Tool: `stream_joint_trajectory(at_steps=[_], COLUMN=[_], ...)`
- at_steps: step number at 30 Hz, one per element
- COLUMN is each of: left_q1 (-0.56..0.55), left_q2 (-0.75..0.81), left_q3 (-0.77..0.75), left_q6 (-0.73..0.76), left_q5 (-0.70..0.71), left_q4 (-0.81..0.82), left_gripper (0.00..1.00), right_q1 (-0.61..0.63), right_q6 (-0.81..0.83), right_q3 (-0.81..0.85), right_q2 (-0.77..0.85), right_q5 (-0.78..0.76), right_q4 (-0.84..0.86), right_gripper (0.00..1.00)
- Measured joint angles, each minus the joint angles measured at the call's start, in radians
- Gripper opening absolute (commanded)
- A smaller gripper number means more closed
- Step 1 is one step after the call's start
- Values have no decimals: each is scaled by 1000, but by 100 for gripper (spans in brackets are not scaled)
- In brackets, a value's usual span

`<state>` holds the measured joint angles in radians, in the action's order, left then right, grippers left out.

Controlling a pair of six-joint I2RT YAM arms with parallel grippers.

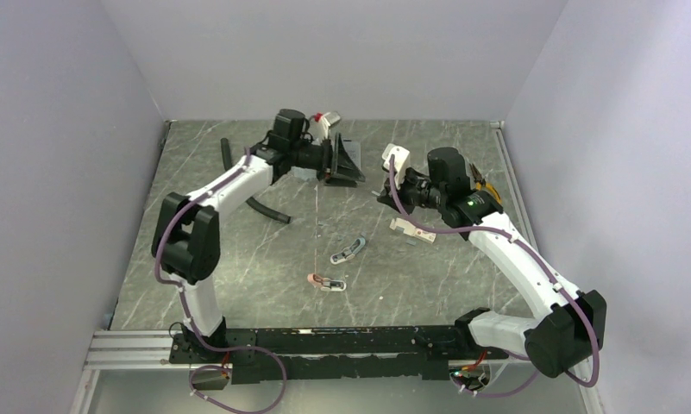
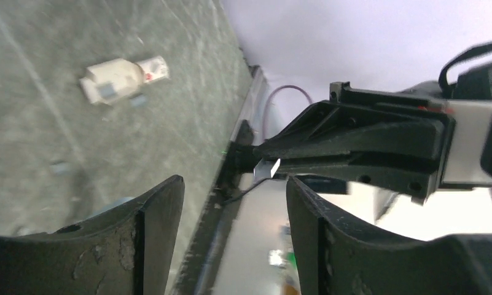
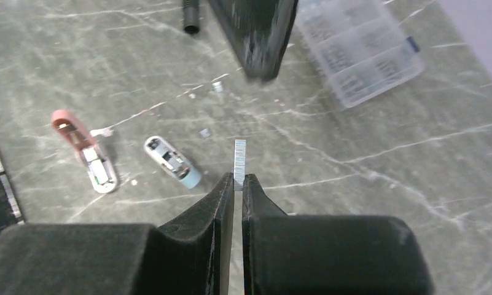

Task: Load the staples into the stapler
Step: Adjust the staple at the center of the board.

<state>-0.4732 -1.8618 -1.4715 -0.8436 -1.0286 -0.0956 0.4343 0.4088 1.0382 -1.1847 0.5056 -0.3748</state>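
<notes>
My right gripper (image 3: 238,179) is shut on a short silvery strip of staples (image 3: 239,161), which sticks out past the fingertips above the table. In the top view the right gripper (image 1: 383,195) is held in the air, close to my left gripper (image 1: 345,164). The left gripper (image 2: 231,193) is open and empty and faces the right gripper's tips; the strip (image 2: 266,169) shows between them. Two mini staplers lie open on the table: a blue-grey one (image 1: 348,251) (image 3: 172,161) and a pink one (image 1: 326,282) (image 3: 83,150).
A small white carton with a red mark (image 1: 413,230) (image 2: 123,78) lies right of centre. A clear plastic box (image 3: 360,49) sits under the left arm. A black hose (image 1: 264,207) lies at the left. Loose staple bits (image 3: 204,133) dot the table.
</notes>
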Motion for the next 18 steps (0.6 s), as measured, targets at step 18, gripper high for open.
stream_joint_trajectory(at_steps=[18], left_q1=[-188], left_q2=[423], left_q3=[88], left_q6=[1567], left_q5=[228], left_q4=[-480], left_gripper=[73], right_q1=[-16], right_q6=[-169], right_q3=[57], right_q2=[-181], right_q5=[471], right_q4=[-227], right_gripper=[0])
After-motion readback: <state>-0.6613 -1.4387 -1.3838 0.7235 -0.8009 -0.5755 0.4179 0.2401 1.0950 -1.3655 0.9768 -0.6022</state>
